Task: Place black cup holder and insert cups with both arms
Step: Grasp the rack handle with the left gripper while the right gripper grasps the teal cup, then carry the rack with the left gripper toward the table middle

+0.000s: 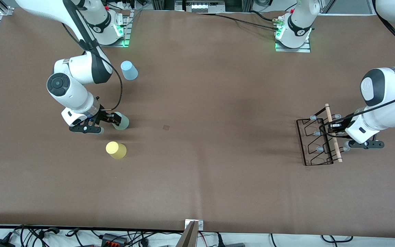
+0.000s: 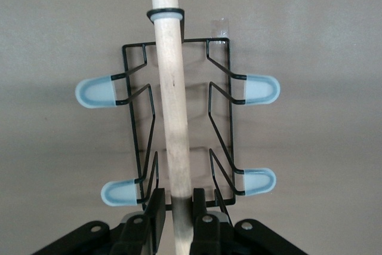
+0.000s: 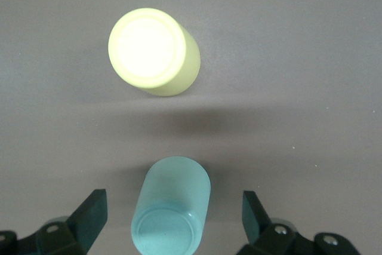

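Note:
The black cup holder [image 1: 315,144] is upright at the left arm's end, with its wooden rod handle [image 2: 171,88] on top and pale-blue-tipped pegs [image 2: 95,92] sticking out to both sides. My left gripper [image 2: 179,200] is shut on the rod near its middle. At the right arm's end, my right gripper [image 1: 117,120] stands open with its fingers on either side of the mint green cup [image 3: 172,207], not touching it. The yellow cup [image 1: 116,150] stands nearer the front camera, and it also shows in the right wrist view [image 3: 153,51]. The light blue cup [image 1: 129,70] stands farther back.
A brown mat [image 1: 201,137] covers the table. A small dark mark [image 1: 166,127] lies near its middle. Cables and a power strip [image 1: 111,238] run along the front edge, and the two arm bases [image 1: 293,34] stand along the back edge.

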Tool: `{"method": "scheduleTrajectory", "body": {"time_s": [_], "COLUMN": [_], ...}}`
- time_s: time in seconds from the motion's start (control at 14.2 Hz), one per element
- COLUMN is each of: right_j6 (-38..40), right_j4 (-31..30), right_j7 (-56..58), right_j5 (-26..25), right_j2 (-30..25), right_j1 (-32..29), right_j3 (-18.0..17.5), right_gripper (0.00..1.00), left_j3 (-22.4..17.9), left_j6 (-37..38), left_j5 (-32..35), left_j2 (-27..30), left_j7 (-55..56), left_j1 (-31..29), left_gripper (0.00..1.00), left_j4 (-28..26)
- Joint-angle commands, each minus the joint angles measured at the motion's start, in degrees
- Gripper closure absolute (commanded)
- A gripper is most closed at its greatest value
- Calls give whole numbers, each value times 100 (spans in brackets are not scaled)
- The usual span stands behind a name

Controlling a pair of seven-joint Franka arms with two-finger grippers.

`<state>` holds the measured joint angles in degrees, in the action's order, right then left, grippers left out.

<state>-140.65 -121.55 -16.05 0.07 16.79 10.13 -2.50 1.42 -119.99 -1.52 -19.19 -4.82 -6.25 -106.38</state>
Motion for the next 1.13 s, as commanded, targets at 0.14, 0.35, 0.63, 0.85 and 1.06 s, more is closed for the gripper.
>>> {"method": "scheduleTrajectory", "body": {"time_s": [0.14, 0.35, 0.63, 0.85, 1.06], "right_j6": [-94, -129, -129, -103, -94], "right_j4": [26, -1, -27, -45, -80], "right_j7": [-126, -161, -170, -179, -275], "right_j5": [-59, -59, -59, -59, -59], "right_j2": [61, 70, 184, 175, 166], "right_j1": [59, 103, 182, 156, 165], "right_j3": [30, 30, 30, 30, 30], "right_gripper": [0, 0, 0, 0, 0], "left_j3": [7, 112, 760, 1569, 1783], "left_j6": [55, 597, 1628, 1532, 1322], "left_j5": [108, 116, 37, 37, 28], "left_j2": [134, 345, 328, 188, -180], "left_j7": [-97, -28, 8, 523, 1313], "left_j1": [-16, 80, 177, 282, 886], "left_gripper": [99, 99, 99, 99, 99], "left_j4": [11, 327, 1154, 1496, 1716]}}
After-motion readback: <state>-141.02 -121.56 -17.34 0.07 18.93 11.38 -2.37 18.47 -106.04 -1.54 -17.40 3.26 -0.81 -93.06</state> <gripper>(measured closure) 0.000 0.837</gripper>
